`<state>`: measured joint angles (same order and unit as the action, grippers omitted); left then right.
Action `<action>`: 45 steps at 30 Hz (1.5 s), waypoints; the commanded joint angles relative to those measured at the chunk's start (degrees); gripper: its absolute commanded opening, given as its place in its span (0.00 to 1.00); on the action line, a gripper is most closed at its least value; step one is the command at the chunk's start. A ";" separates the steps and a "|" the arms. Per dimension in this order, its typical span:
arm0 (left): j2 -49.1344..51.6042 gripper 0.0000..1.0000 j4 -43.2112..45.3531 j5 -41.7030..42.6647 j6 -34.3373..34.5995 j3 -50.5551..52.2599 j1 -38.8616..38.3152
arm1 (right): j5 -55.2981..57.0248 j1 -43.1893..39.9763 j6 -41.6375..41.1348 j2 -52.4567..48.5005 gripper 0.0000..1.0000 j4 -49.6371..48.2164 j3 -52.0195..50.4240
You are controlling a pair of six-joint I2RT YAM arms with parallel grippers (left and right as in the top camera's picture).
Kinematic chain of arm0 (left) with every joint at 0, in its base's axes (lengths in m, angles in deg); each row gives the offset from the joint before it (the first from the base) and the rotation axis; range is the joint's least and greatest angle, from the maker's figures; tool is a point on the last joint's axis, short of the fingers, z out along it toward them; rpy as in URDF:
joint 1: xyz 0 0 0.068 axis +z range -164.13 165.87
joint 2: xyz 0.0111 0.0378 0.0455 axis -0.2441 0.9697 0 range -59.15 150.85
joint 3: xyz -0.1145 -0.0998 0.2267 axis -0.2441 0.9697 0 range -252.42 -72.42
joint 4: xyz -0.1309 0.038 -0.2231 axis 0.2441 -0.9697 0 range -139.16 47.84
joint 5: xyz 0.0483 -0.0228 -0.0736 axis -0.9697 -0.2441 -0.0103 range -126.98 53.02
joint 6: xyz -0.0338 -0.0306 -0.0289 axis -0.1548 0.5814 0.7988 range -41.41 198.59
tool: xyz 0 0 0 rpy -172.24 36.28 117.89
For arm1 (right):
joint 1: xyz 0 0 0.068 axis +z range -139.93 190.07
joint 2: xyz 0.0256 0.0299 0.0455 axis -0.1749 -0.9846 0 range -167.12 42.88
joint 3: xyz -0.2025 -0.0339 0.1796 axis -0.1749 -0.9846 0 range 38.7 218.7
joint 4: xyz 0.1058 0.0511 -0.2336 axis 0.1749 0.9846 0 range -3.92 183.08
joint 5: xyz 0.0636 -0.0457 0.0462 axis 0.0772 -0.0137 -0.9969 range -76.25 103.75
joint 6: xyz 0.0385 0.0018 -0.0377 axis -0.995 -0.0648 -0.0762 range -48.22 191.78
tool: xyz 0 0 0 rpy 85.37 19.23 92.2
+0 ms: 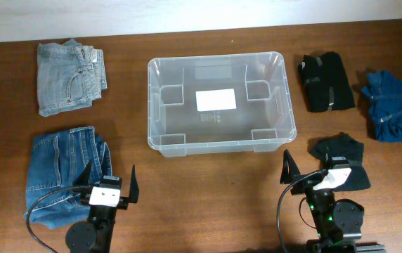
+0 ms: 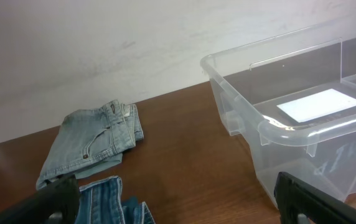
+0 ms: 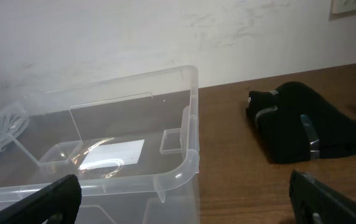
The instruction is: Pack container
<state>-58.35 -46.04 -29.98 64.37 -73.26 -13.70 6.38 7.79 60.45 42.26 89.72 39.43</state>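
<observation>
The container (image 1: pixel 222 146) is a clear plastic bin at the table's middle, empty, with a white label (image 1: pixel 215 100) on its base. It also shows in the left wrist view (image 2: pixel 271 129) and the right wrist view (image 3: pixel 190 155). My left gripper (image 1: pixel 109 176) is open and empty near the front edge, beside folded dark blue jeans (image 1: pixel 64 165), left of the bin's front. In its own view the left gripper (image 2: pixel 178 202) is over the edge of these jeans and bare wood. My right gripper (image 1: pixel 322 169) is open and empty at the front right; in its own view the right gripper (image 3: pixel 184 198) faces the bin's near right corner.
Folded light blue jeans (image 1: pixel 69 77) lie at the back left. A folded black garment (image 1: pixel 325 81) and a blue garment (image 1: pixel 391 105) lie right of the bin. Another black garment (image 1: pixel 338 149) lies just beyond the right gripper. A pale wall stands behind the table.
</observation>
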 commanded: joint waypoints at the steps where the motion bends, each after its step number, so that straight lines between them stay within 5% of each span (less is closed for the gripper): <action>1: -0.50 0.99 -0.09 -0.44 -0.85 0.35 0.22 | 0.46 -0.37 0.57 0.44 0.98 0.20 -0.42; 45: -0.50 0.99 -0.09 -0.44 -0.85 0.35 0.22 | -6.25 -0.37 -2.69 0.44 0.99 -4.15 -0.42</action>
<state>-58.35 -46.04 -29.98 64.37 -73.26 -13.70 5.20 7.79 58.22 42.26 87.84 39.32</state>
